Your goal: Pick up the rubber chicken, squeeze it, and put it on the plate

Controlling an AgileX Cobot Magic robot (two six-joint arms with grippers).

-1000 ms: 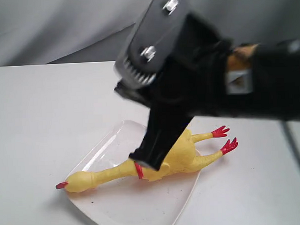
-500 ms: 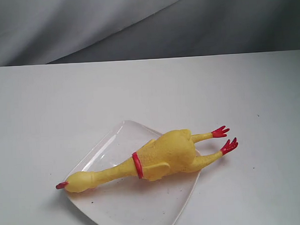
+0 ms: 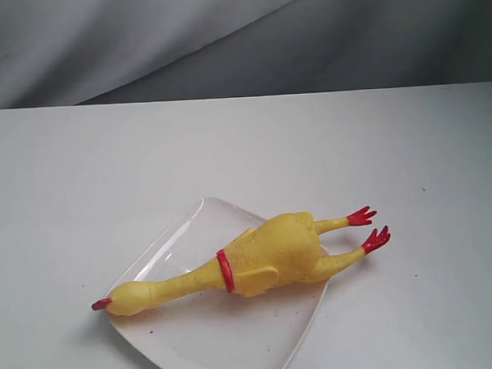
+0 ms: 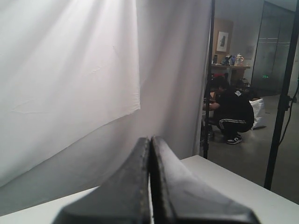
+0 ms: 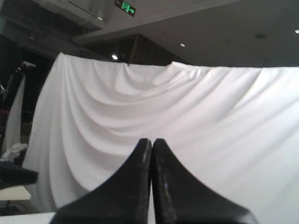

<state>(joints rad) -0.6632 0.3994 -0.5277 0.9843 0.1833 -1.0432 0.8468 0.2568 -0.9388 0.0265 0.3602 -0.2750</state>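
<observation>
Chicken [image 3: 266,261]: smooth yellow rubber with a red neck band, lying flat across glossy white plate [image 3: 228,340]. Beak overhangs the plate's left corner, red feet jut past its right rim. Matte table [image 3: 107,174] spreads wide around. Left gripper [image 4: 150,140], right gripper [image 5: 151,141]: jaws pressed together, empty.

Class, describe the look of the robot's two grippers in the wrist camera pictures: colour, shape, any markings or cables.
The left gripper has two dark grey-black, matte fingers, broad at the base and tapering to a narrow tip. The right gripper looks the same, black and smooth. No cables, labels or markings show, and neither arm appears in the exterior view.
</observation>
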